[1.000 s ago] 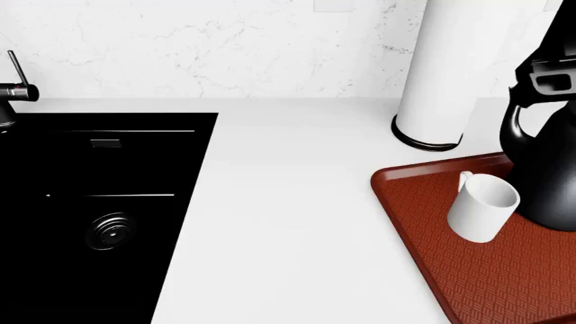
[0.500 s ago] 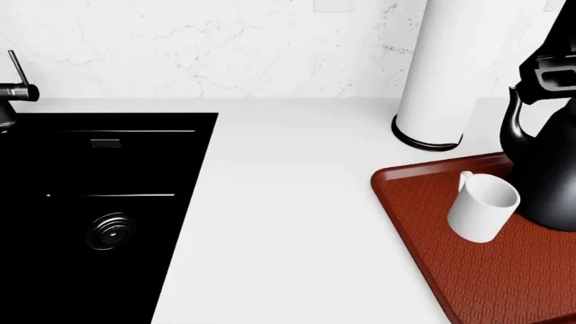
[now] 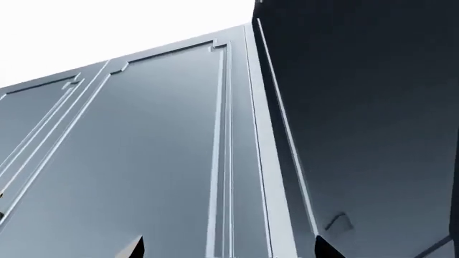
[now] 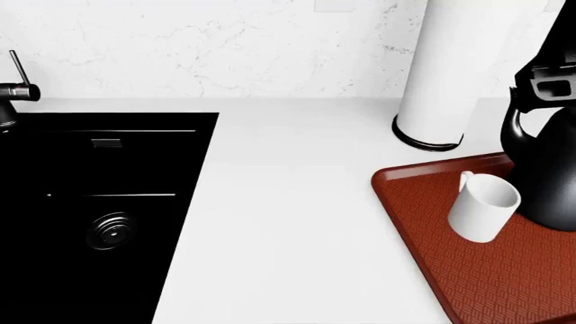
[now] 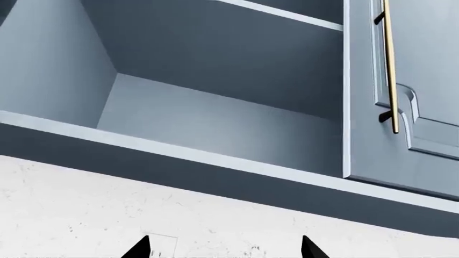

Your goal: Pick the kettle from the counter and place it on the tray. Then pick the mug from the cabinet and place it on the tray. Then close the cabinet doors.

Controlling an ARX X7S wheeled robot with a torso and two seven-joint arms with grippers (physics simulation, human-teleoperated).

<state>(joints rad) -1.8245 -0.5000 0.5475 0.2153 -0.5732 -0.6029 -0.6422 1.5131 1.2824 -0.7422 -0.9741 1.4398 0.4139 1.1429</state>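
The right gripper point(image 5: 222, 251) shows two dark fingertips set apart, holding nothing, facing the open cabinet point(image 5: 215, 107) and its door point(image 5: 409, 91). The left gripper point(image 3: 228, 251) likewise gapes empty before a panelled door point(image 3: 143, 161). At the counter's point(image 4: 288, 202) right edge, the mug point(image 4: 484, 206) and kettle point(image 4: 547, 172) stand on the tray point(image 4: 423, 223).

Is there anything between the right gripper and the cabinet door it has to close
Nothing visible. In the right wrist view, open air lies between the right gripper and the door with its brass handle; the shelf beside it is bare.
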